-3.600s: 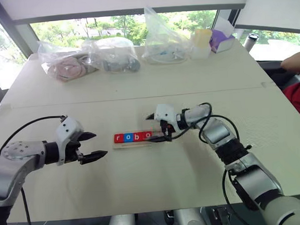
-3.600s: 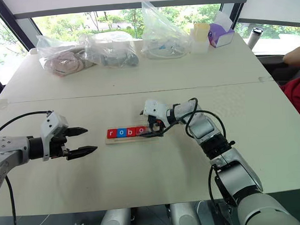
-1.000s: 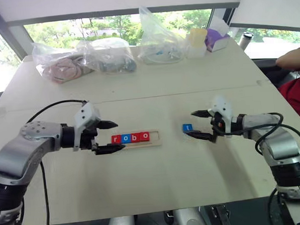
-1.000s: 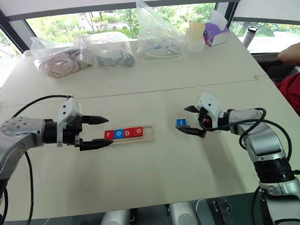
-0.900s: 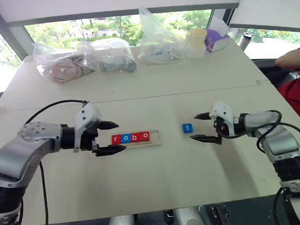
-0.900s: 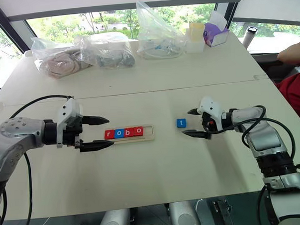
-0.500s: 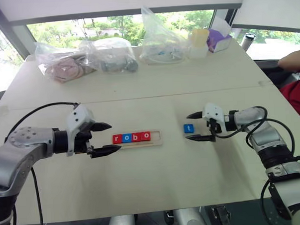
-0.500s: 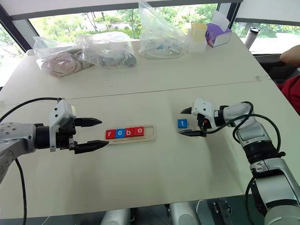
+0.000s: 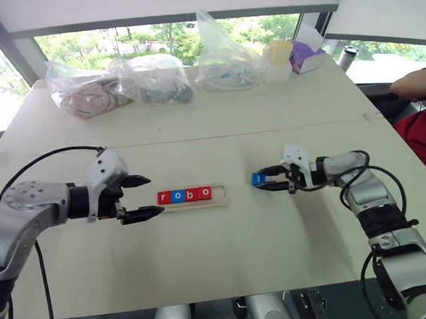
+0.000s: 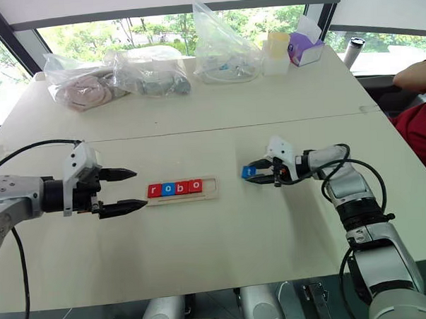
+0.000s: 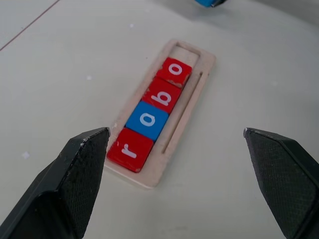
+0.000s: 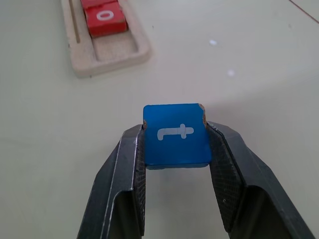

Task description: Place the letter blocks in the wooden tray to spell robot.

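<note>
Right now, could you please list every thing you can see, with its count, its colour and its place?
wooden tray: one, pale wood, table centre, last slot free.
letter blocks in tray: four, red r, blue o, red b, red o.
t block: one, blue, gripped right of the tray.
plastic bags: three, clear, far edge of the table.
yellow container: one, far edge.
purple box: one, far right.
table: one, cream.
person's arm: one, far right.
left gripper: jaws open, left of tray.
right gripper: jaws shut on t block.
</note>
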